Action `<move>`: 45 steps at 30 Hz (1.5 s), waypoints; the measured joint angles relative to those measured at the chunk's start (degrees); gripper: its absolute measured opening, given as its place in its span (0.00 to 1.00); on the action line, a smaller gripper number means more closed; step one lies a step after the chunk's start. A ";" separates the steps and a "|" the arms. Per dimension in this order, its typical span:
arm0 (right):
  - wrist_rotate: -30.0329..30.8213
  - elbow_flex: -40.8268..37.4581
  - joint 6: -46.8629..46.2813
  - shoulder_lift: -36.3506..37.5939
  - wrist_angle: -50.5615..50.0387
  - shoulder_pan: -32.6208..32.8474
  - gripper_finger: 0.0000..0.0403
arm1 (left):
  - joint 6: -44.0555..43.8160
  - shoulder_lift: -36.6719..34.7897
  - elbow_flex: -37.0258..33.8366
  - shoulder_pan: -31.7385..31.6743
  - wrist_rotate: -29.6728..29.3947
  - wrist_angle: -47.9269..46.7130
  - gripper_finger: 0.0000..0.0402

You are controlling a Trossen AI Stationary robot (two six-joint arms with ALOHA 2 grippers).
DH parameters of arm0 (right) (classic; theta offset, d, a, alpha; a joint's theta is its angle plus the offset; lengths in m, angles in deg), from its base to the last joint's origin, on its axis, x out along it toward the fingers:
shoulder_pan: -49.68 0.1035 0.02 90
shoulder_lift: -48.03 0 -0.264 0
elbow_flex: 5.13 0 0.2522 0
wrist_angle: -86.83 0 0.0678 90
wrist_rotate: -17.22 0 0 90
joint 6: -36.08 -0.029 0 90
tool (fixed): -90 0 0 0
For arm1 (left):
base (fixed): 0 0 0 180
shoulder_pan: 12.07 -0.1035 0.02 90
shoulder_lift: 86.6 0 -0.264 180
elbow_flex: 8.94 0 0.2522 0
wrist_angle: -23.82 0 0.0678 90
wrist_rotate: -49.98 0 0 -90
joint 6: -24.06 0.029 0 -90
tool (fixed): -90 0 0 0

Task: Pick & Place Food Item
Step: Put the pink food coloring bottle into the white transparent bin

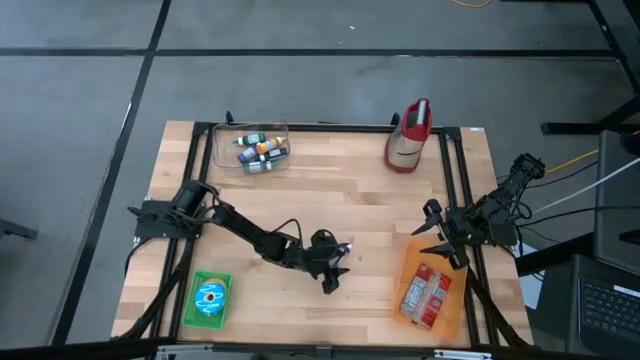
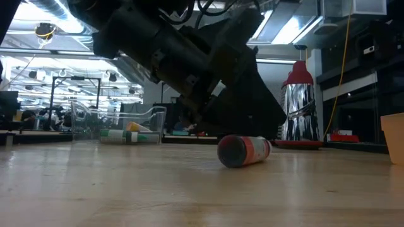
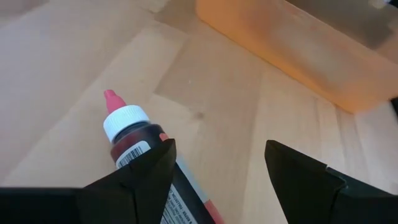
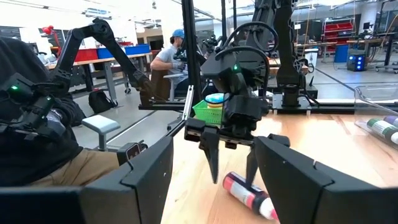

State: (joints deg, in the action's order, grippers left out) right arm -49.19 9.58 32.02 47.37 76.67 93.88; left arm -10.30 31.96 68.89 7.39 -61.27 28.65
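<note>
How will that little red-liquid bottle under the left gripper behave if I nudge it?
The bottle lies on its side on bare wood, so it will probably roll. Its narrow white cap end may make it curve. The open left gripper stands over it, one finger beside it.

We can read no text for certain. The bottle (image 3: pixel 140 152) on the table carries a white label with small dark print in the left wrist view, but the letters are too small and partly hidden behind the finger, so we cannot make out any word.
</note>
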 joint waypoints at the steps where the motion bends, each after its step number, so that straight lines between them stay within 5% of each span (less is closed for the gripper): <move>1: -0.01 0.00 0.00 -0.01 0.01 0.00 0.57 | 0.25 0.02 -0.03 0.00 -0.62 0.06 0.61; 10: -0.02 0.00 -0.07 -0.01 0.02 0.01 0.57 | 2.45 -0.01 -0.18 -0.05 -1.94 0.90 0.61; 20: -0.03 0.02 -0.26 -0.01 0.07 -0.01 0.57 | 8.27 -2.57 -0.44 0.44 -10.56 0.12 0.61; 28: -0.04 0.02 -0.66 -0.01 0.07 0.00 0.57 | -0.29 -2.59 -0.39 -1.08 -8.78 -8.80 0.61; 45: -0.04 0.02 -1.10 -0.01 0.04 0.01 0.57 | -3.66 1.48 0.02 -4.22 0.31 -8.23 0.60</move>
State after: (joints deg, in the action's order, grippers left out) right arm -49.23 9.60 30.92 47.37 76.71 93.89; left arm -13.96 33.43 68.91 3.17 -60.96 20.41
